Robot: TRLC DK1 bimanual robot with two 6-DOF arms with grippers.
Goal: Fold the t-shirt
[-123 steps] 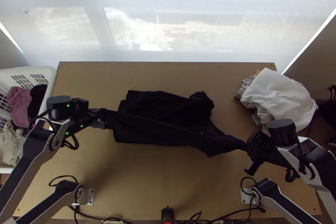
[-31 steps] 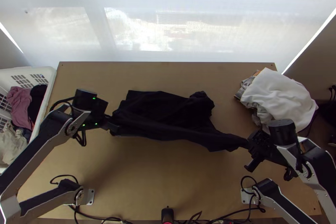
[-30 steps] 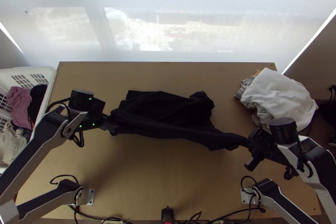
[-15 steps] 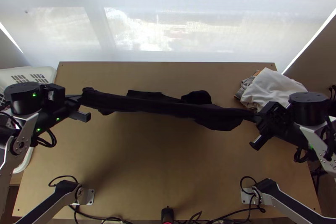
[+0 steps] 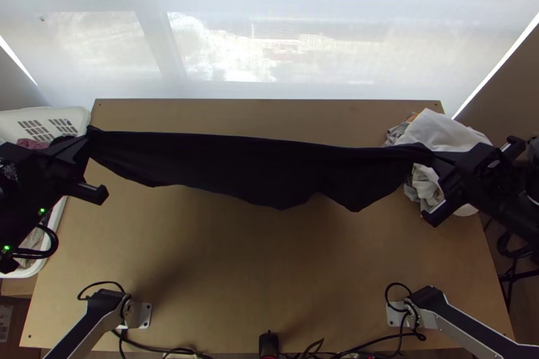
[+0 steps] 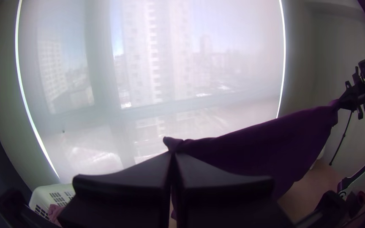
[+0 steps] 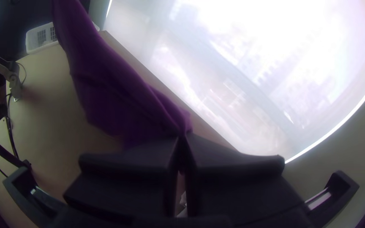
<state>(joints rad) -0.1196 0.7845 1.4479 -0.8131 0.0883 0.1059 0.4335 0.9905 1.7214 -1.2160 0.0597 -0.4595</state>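
Table [image 5: 269, 271] beneath, tools [image 5: 82, 142] closed on t-shirt [image 5: 256, 164]

A black T-shirt [image 5: 249, 167], strung between the left gripper [image 5: 87, 141] and the right gripper [image 5: 436, 155], bars the way over the middle of a light wooden table [image 5: 269, 278]. Open room spreads across the table's near half, with a slimmer lane along its far edge. A white basket [image 5: 55, 227] flanks its left side, heaped cloth [image 5: 441, 131] crowds its far right corner, and cables [image 5: 158, 349] trail along its near edge.
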